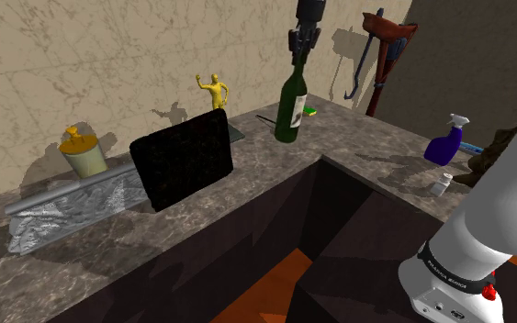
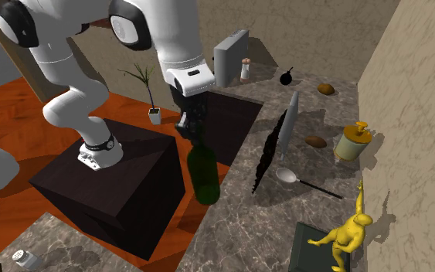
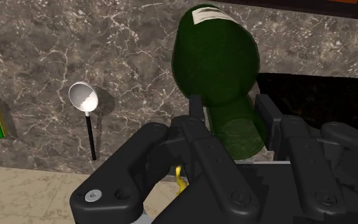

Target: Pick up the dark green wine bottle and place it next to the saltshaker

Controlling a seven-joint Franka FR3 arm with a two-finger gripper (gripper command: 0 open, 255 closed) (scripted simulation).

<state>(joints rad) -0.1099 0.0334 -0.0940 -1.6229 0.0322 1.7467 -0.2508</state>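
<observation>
On the marble-patterned counter (image 1: 376, 161), shoulder view: the dark green wine bottle (image 1: 290, 110) stands upright near the back corner, at about twelve o'clock of the frame. It is a glossy cylinder narrowing to a slim neck, with a pale label. The black gripper (image 1: 302, 55) comes down from twelve o'clock and clasps the neck. That is the narrowest part, and a hold there likely lets the body hang plumb. Whether the base is clear of the counter cannot be told. A small white saltshaker (image 1: 441, 183), so judged, stands well apart at about four o'clock from the bottle, near a violet spray bottle (image 1: 447, 139).

Second exterior view: the bottle (image 2: 202, 174) sits directly under the gripper (image 2: 192, 131), close to the counter's edge. A flat black rack (image 2: 270, 154) leans at three o'clock of it. The saltshaker (image 2: 24, 257) lies far off, at eight o'clock.

Wrist view: the fingers (image 3: 196, 118) are set narrow, one on each side of the neck and pressed to it. The bottle's rounded shoulder (image 3: 215, 57) swells beyond them. A ladle (image 3: 83, 97), with a round metallic bowl and a thin dark handle, lies apart on the veined surface.
</observation>
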